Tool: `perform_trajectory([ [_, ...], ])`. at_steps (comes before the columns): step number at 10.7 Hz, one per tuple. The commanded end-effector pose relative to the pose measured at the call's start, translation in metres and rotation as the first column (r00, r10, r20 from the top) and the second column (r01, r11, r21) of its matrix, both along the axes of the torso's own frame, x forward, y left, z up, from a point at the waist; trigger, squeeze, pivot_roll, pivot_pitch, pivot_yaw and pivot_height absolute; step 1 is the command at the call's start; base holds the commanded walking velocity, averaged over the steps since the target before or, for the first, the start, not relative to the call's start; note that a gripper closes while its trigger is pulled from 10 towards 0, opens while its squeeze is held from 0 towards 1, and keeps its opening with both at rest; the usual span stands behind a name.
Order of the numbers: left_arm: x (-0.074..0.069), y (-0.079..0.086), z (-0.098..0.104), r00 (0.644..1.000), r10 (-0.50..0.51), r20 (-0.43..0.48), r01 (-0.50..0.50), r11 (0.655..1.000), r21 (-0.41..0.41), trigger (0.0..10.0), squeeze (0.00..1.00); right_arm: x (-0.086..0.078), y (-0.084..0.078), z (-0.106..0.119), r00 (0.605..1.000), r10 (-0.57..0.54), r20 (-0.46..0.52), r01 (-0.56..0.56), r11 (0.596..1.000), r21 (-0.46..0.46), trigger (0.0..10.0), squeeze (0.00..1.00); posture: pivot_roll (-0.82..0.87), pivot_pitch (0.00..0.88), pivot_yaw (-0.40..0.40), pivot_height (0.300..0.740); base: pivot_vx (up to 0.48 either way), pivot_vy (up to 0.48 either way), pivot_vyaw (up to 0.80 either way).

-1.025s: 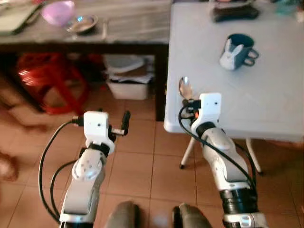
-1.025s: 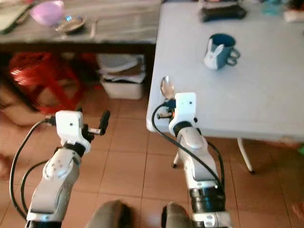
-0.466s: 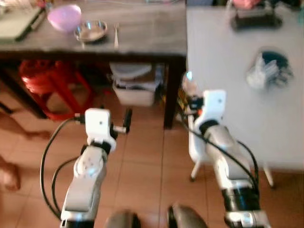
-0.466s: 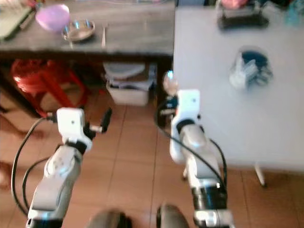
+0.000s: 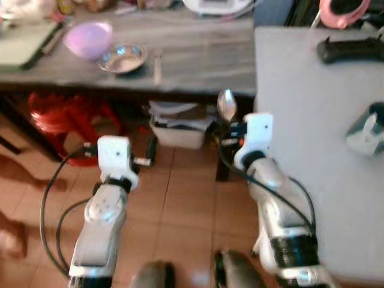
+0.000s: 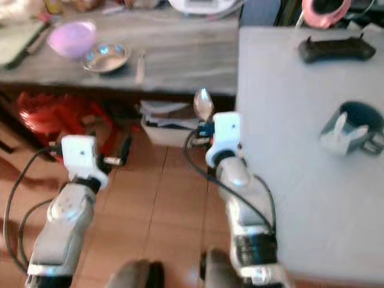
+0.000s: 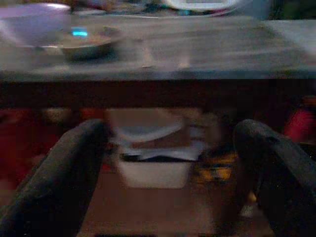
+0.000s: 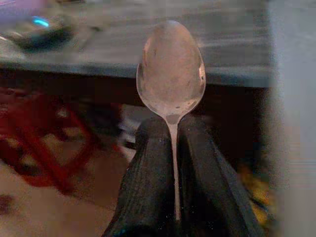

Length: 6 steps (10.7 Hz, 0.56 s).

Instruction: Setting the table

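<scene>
My right gripper (image 5: 230,129) is shut on a metal spoon (image 5: 227,104), its bowl (image 8: 171,70) sticking up past the black fingers (image 8: 148,168). It hovers over the floor, just left of the white table (image 5: 312,120) and in front of the dark wooden table (image 5: 192,66). My left gripper (image 5: 150,157) is open and holds nothing, lower and to the left over the floor. On the white table stands a dark blue mug with a white rabbit figure (image 6: 351,126). On the wooden table lie a purple bowl (image 5: 88,39), a small metal dish (image 5: 122,57) and a utensil (image 5: 157,62).
Under the wooden table are a red stool (image 5: 63,114) and a white bin with papers (image 5: 180,126). A black controller-like object (image 6: 332,48) and a pink round item (image 6: 325,10) sit at the white table's far end. A person's bare foot (image 5: 48,183) is at the left on the tiled floor.
The camera has swung left, so the white table slid right and more of the wooden table shows. The spoon stays clamped in my right gripper; the left stays open.
</scene>
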State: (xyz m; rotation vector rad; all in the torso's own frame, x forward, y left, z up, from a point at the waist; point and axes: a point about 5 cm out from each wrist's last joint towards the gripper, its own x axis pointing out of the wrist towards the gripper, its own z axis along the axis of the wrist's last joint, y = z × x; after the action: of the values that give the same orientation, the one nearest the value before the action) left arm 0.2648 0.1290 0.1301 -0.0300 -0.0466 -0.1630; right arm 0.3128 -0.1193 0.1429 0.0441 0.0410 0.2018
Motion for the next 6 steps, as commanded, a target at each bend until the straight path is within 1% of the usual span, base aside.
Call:
perform_trajectory([
  [1,-0.0007,0.0056,0.0002,1.0,0.01,0.002,-0.01,1.0,0.019,10.0,0.0,-0.0013,0.0065,0.0043,1.0,0.019,0.023,-0.019,1.0,0.014,0.0,0.0,0.01,0.16,0.057,0.74,0.405,0.255,0.0],
  [6,-0.0004,0.0056,0.001,1.0,0.015,0.009,-0.016,0.999,0.03,10.0,0.0,-0.0012,0.0092,0.0052,0.999,0.025,0.027,-0.026,1.0,0.015,0.0,0.0,0.01,0.168,0.055,0.74,0.359,0.316,0.0],
])
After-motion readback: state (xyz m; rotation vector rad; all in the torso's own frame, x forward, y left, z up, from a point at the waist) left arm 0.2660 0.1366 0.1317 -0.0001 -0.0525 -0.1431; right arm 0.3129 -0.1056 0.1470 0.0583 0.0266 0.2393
